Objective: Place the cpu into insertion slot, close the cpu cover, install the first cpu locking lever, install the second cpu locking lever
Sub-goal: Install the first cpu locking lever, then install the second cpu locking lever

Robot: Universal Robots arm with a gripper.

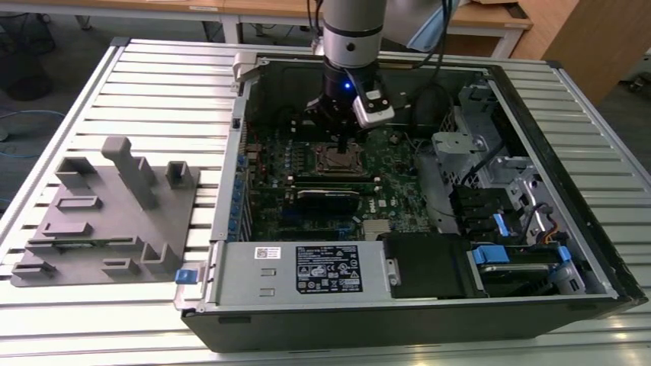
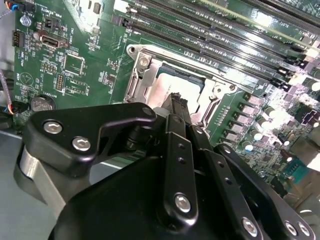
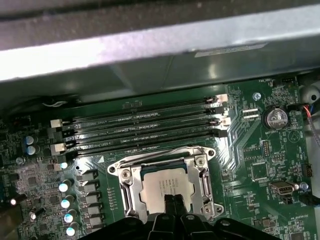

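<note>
The cpu (image 3: 161,186) lies flat in the insertion slot (image 1: 333,159) on the green board, its silver top showing through the square window of the cpu cover (image 3: 129,189). The cover lies flat around the chip. A thin wire lever (image 3: 165,150) runs along one edge of the socket. My gripper (image 3: 172,200) hangs directly over the chip, fingers shut with nothing between them, its tip just above or touching the chip's top. The second wrist view shows the same: gripper (image 2: 177,100) over the cpu (image 2: 167,85) and cover (image 2: 142,75). In the exterior view the gripper (image 1: 341,143) stands upright inside the case.
Long black memory slots (image 3: 145,130) run beside the socket, with the case wall (image 3: 150,45) beyond them. A coin battery (image 3: 276,117) sits nearby. The power supply (image 1: 305,267) and drive bays (image 1: 508,198) crowd the case. A grey fixture (image 1: 102,206) lies on the slatted table.
</note>
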